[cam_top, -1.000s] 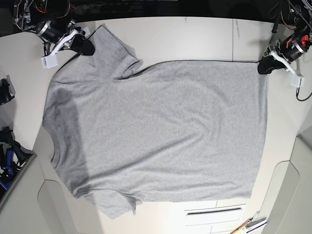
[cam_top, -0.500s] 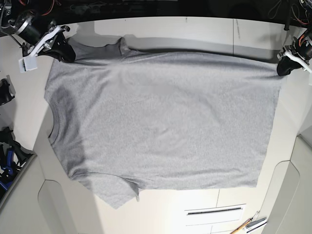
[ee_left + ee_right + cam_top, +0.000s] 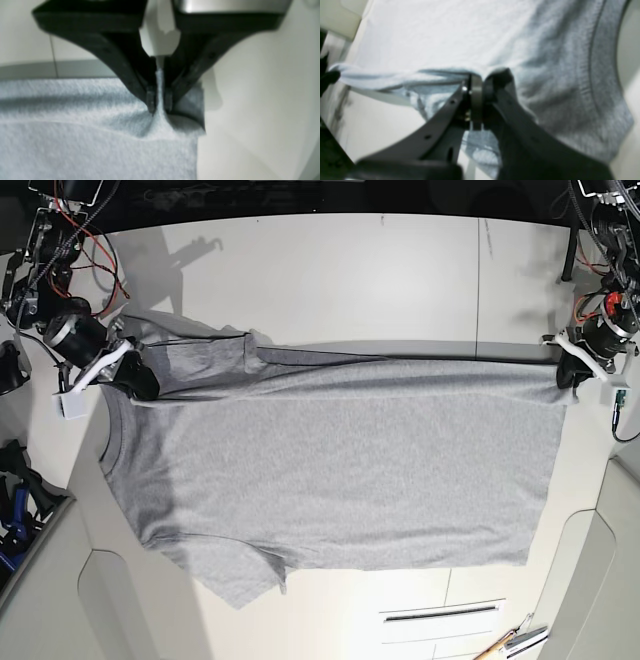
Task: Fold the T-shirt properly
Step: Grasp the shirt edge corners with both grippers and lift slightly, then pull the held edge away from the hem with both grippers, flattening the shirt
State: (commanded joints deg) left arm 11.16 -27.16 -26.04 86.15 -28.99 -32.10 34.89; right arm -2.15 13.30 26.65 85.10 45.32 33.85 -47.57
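T-shirt spread on desk; far edge raised, gripped at both ends: left tool and right tool each clamped on grey fabric.

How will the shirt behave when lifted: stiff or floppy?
Likely floppy: the shirt bunches where the left gripper pinches it. Probably sags between grips, since a loose fold hangs between left and right gripper.

You're seeing a screwdriver-like tool with a tan handle lying on the white table near the base view's lower right, just beside dark-and-white slender items, while black cables are running across the far side.
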